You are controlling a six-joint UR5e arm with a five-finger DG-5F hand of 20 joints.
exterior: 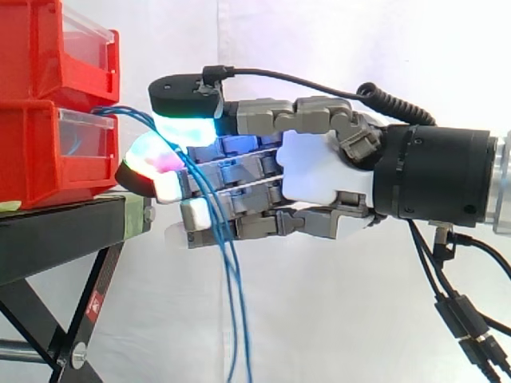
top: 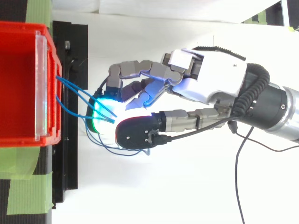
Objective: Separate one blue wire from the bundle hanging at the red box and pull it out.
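A robot hand point(exterior: 311, 171) with a white palm and grey fingers is seen reaching in from three o'clock, level with the front of a red plastic bin point(exterior: 32, 152). The hand is closed in a pinch. The black-backed thumb pad point(exterior: 188, 126), glowing cyan and white, is pressed toward a finger pad point(exterior: 148, 158) glowing red and green, and thin blue wires point(exterior: 233, 303) are caught between them. How many strands are held cannot be told. From above, at least two point(top: 74, 86) are seen running into the glow.

From the pinch the wires rise toward ten o'clock and disappear at the top of the bin's clear front panel point(exterior: 80, 140). On the other side they drop toward six o'clock as a loose bundle in front of the lower fingers. The bin rests on a black stand point(exterior: 56, 231) under a second red bin point(exterior: 48, 40). Strips of green tape point(top: 28, 184) are seen on the stand from above.

The separation step is judged to be in hand, with the pull not yet made. The pinch should first be narrowed to one strand, and the neighbouring strands allowed to slip off the pads. The pull is best made slowly and straight toward three o'clock, so that any tangle is noticed early. A firm grip is advised, since thin wire may slide across the pads.
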